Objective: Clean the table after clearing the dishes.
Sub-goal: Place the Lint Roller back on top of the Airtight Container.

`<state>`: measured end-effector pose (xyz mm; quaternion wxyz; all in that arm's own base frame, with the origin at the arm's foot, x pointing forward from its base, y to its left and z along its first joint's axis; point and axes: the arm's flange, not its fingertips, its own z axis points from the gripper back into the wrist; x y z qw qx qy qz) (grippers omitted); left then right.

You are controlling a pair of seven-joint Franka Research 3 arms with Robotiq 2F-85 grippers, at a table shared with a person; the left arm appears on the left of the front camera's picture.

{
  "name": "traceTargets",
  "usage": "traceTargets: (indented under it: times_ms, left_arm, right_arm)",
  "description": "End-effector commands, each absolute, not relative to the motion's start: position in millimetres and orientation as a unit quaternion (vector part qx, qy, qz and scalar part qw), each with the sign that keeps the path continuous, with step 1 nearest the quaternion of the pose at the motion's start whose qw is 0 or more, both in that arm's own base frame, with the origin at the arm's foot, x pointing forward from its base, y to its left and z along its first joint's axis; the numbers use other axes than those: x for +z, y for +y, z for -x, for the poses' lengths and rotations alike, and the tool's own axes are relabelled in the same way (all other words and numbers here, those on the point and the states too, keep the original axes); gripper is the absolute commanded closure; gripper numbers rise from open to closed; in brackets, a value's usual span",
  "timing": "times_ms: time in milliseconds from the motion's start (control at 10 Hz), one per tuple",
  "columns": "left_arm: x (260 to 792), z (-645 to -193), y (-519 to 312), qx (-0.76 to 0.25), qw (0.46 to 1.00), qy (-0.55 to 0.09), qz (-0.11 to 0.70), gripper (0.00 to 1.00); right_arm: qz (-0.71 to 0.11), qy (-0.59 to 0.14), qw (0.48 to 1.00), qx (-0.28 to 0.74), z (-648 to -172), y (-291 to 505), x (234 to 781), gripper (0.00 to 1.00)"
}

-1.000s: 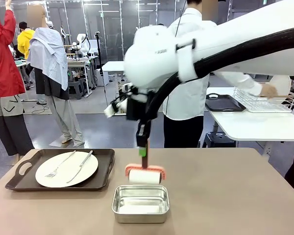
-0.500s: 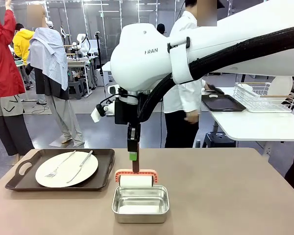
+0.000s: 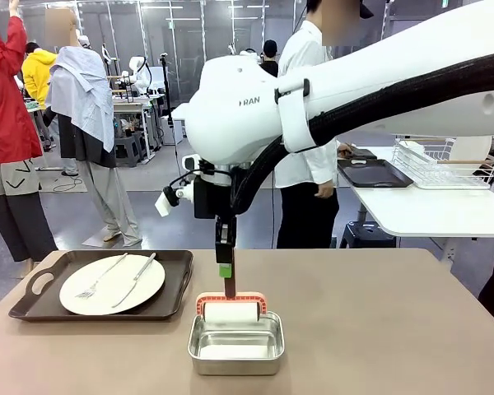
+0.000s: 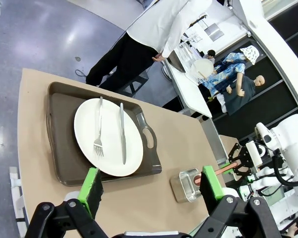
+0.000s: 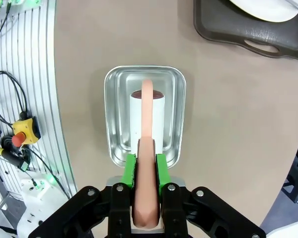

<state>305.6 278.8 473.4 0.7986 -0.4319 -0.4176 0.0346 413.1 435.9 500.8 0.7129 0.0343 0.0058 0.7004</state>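
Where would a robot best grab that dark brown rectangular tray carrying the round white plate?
Probably at a short end of the dark brown rectangular tray, by its handle cutout: coming from above, one finger could drop through the slot and pinch the rim. The round white plate with its fork and knife fills the middle, so lift level.
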Motion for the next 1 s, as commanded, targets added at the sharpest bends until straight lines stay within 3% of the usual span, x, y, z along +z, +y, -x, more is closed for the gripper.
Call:
traceTargets:
  times_ms: [0,900]
  left_arm:
    - [475.4,-303.7,281.2,0.031,0.799,-0.418,0.431,0.00]
    - [475.4,-303.7,281.2,0.031,0.799,-0.418,0.431,0.00]
  right_arm:
    - [-0.037,0.016,0.695,0.718,-431.3,438.6,481.3,0.79]
    - [-0.068,0.058,0.689,0.719,-488.9,434.5,410.6,0.79]
